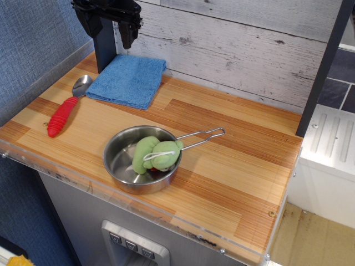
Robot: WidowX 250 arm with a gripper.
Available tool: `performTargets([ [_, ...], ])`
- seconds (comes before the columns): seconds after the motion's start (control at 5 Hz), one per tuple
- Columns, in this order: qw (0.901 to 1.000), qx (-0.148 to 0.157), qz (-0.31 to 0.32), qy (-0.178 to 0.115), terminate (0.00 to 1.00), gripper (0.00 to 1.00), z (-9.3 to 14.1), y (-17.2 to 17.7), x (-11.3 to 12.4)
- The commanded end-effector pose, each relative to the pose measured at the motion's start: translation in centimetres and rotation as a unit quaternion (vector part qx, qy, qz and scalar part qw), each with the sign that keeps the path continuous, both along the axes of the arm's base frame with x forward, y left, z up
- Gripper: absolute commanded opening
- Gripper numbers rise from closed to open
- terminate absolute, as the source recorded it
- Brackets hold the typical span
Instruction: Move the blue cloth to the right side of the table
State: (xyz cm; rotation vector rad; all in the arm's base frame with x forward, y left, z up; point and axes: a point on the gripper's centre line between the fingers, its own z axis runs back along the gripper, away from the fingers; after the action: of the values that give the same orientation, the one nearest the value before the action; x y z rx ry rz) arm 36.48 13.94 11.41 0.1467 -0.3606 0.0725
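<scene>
The blue cloth (129, 80) lies folded and flat at the back left of the wooden table (233, 166). My black gripper (109, 29) hangs above the table's back left corner, over the cloth's left rear edge and clear of it. Its fingers (127, 30) point down, stand apart and hold nothing.
A steel pan (125, 160) with a wire handle sits at the front middle, with a green plush toy (157, 155) in it. A red-handled spoon (67, 106) lies left of the cloth. A white ribbed surface (333, 138) is beyond the table's right edge. A dark post (324, 72) stands at the back right.
</scene>
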Motion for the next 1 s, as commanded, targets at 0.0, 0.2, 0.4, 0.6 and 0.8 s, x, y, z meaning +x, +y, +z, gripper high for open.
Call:
performTargets([
  [0.0,1.0,0.0,0.0,0.0,0.0,1.0,0.0,0.0,0.0],
  [0.2,0.9995,-0.012,0.027,0.011,0.0,1.0,-1.7,0.9,0.9],
  [0.4,0.9989,-0.023,0.029,0.03,0.0,1.0,-3.8,1.6,1.5],
  [0.6,0.9981,-0.013,0.025,0.054,0.0,1.0,-5.6,1.7,2.0],
  [0.8,0.9969,-0.018,0.025,0.072,0.0,1.0,-7.4,1.9,1.9],
])
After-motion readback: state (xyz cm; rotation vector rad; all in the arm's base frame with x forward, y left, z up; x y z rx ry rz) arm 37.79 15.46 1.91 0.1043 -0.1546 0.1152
